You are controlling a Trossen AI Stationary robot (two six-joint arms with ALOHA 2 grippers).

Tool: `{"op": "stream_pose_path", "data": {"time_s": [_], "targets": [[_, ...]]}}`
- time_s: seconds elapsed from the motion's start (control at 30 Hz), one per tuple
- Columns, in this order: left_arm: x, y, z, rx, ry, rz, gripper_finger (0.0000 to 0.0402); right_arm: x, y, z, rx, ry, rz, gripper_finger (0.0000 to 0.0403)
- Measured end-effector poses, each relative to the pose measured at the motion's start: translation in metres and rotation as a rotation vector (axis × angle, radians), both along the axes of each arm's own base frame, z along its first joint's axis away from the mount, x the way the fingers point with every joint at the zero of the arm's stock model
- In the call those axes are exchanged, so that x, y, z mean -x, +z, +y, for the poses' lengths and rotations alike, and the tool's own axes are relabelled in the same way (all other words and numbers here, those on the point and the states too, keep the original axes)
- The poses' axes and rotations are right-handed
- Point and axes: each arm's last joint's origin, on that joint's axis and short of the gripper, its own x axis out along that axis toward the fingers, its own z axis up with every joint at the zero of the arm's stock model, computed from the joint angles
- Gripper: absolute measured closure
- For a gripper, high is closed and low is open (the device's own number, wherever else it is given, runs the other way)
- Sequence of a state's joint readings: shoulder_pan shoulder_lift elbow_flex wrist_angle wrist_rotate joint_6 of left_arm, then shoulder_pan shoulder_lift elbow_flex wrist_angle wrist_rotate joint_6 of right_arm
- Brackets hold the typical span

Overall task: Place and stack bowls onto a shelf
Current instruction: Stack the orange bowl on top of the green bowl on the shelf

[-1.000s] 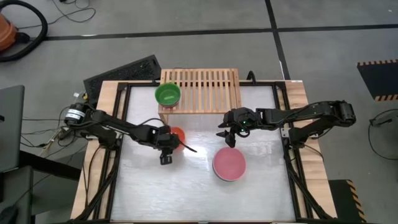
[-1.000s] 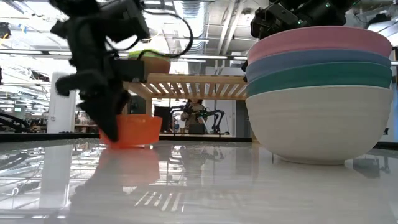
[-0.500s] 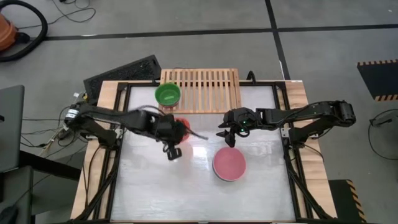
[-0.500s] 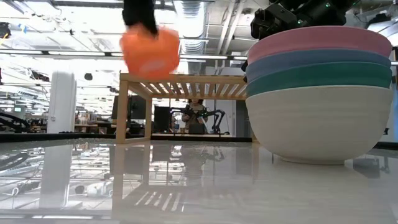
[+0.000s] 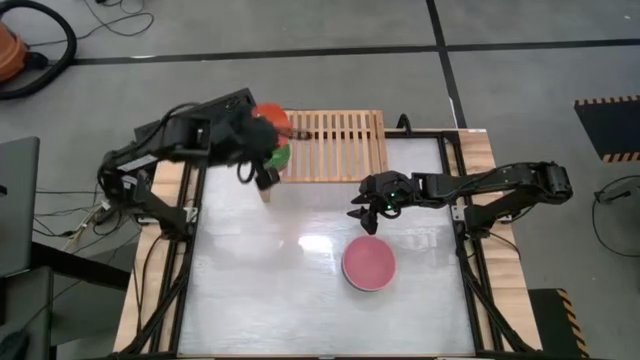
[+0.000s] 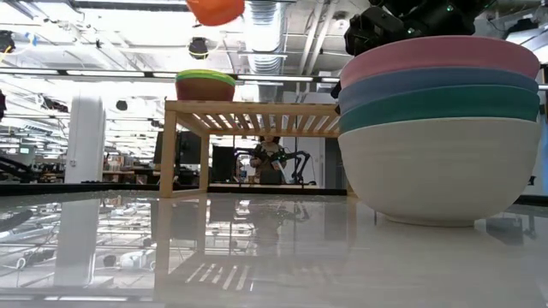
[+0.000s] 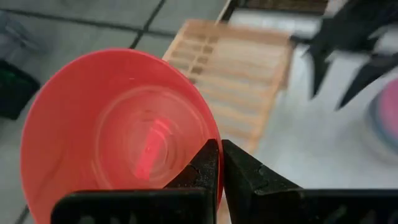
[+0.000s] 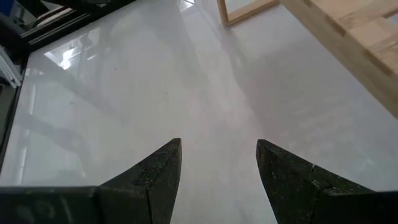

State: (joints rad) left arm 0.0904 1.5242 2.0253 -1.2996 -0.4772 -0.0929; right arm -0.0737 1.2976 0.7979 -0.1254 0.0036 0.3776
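Note:
My left gripper (image 5: 258, 137) is shut on a small orange-red bowl (image 5: 268, 114), held high over the left end of the light-wood shelf (image 5: 330, 146). Below it on the shelf sits a stack of small bowls (image 6: 205, 85), green on top and maroon beneath. In the low view the orange-red bowl (image 6: 216, 8) shows at the top edge, well above that stack. My right gripper (image 5: 364, 222) is open over the table, between the shelf and the stack of large bowls (image 5: 368, 264). That stack rests on the table: pink on top, then blue, teal and cream-white (image 6: 441, 128). My left gripper pinches the orange-red bowl's rim (image 7: 215, 134), with one finger (image 7: 205, 163) inside the bowl and the other (image 7: 242, 177) outside its wall. The bowl is lifted clear of table and shelf, its opening turned toward the wrist camera.
A black panel (image 5: 195, 118) lies off the table's far-left corner, beside the shelf. The right part of the slatted shelf top (image 7: 242, 68) is bare. A black frame (image 5: 195, 250) runs along the table's sides.
My left gripper has raised the orange-red bowl off the table in front of the shelf. It has carried the bowl up and toward the far-left, over the shelf's left end above the green bowl. The right arm has kept still.

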Motion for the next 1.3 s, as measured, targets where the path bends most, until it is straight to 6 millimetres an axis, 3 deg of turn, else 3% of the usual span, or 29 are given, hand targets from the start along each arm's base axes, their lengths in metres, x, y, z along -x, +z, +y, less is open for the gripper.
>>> {"op": "stream_pose_path", "data": {"time_s": [0.17, 0.33, 0.57, 1.0, 1.17, 1.3], "targets": [[-0.001, -0.021, 0.037, 0.018, -0.087, 0.192, 0.0402, 0.0, 0.0, 0.0, 0.0, 0.0, 0.001, 0.0168], [-0.005, -0.041, 0.052, 0.004, -0.179, 0.297, 0.0401, 0.0, 0.0, 0.0, 0.0, 0.0, 0.002, 0.0168], [-0.009, -0.072, 0.054, 0.079, -0.229, 0.4, 0.0401, 0.0, 0.0, 0.0, 0.001, -0.001, 0.005, 0.0168], [-0.006, -0.073, 0.061, 0.11, -0.235, 0.398, 0.0401, 0.001, -0.001, -0.001, 0.022, -0.011, 0.014, 0.0168], [-0.008, -0.09, 0.062, 0.146, -0.243, 0.444, 0.0401, 0.001, -0.002, -0.001, 0.021, -0.011, 0.023, 0.0168], [-0.01, -0.088, 0.063, 0.122, -0.23, 0.416, 0.0401, 0.001, -0.002, -0.001, 0.021, -0.011, 0.026, 0.0168]]}}
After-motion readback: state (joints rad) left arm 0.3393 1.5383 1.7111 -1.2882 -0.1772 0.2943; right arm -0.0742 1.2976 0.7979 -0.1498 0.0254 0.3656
